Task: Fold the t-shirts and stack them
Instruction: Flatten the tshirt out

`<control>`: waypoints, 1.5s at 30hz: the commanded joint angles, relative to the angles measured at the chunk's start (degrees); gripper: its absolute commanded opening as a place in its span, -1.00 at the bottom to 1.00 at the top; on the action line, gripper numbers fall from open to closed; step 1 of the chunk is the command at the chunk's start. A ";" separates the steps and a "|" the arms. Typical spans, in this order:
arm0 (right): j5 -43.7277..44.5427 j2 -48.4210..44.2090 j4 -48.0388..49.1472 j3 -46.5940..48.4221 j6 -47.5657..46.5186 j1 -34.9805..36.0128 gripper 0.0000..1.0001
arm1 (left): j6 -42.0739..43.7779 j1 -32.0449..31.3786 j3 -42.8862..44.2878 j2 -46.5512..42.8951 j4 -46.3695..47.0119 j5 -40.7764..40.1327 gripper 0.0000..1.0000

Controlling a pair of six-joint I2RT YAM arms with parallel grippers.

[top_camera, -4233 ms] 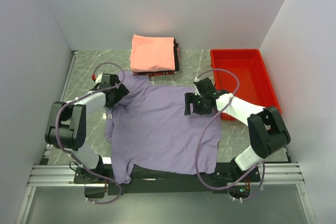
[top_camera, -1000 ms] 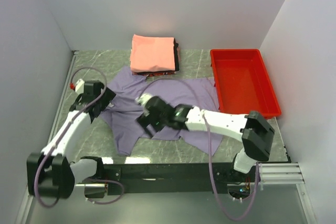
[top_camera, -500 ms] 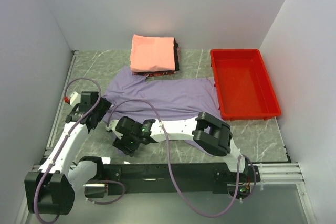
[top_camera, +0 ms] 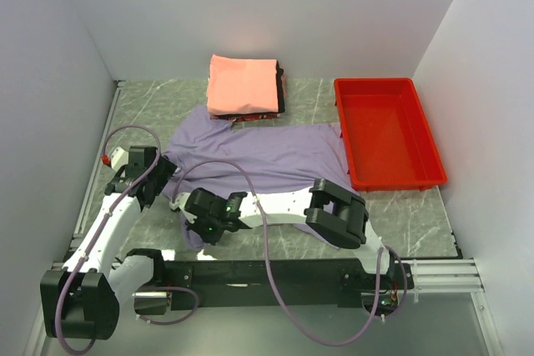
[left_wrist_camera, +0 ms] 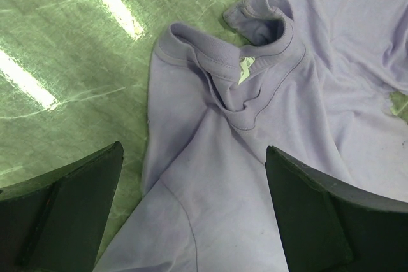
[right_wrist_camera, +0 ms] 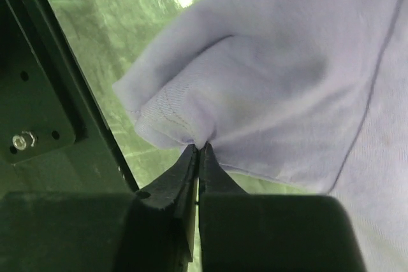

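- One lavender t-shirt [top_camera: 275,156] spread loose, that's your only unfolded one.
- One folded stack there: you can count a single salmon-pink t-shirt [top_camera: 242,83] on top, with darker folded edges [top_camera: 281,93] peeking out beneath, too little showing for you to number them.
- One red tray [top_camera: 388,131].
- Two grippers for you: left gripper [top_camera: 163,174], right gripper [top_camera: 203,224].

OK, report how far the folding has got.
Done: a folded stack, pink on top, at the back. In hand: the right gripper pinches a near corner of the purple shirt; the left gripper hangs open over its collar. Left: fold that shirt and stack it.
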 commanded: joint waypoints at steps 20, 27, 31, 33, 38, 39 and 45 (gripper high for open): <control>2.38 -25.46 -5.40 -21.07 7.26 -13.31 -0.89 | 2.16 -0.51 -3.86 1.44 4.38 7.15 0.99; 6.25 -22.55 -6.98 -20.90 8.66 -13.48 0.01 | 2.59 -1.83 -5.70 6.72 10.88 9.26 0.99; 6.60 -25.53 -6.46 -20.72 9.28 -13.57 0.37 | 2.86 -1.92 -5.18 11.54 14.58 7.16 0.99; 6.26 -28.43 -6.02 -21.16 9.46 -14.18 0.53 | 2.86 -1.83 -3.78 15.76 14.50 4.88 0.99; 2.74 -33.36 -4.35 -24.84 11.56 -18.22 0.61 | 4.00 -0.69 3.34 26.99 14.84 -0.84 0.99; 2.30 -33.89 -4.17 -26.33 11.74 -19.71 0.62 | 4.09 0.27 5.70 28.77 14.76 -1.63 0.99; 0.80 -36.18 -1.88 -31.70 13.24 -26.39 0.63 | 7.69 5.46 19.91 43.53 12.83 -4.19 0.99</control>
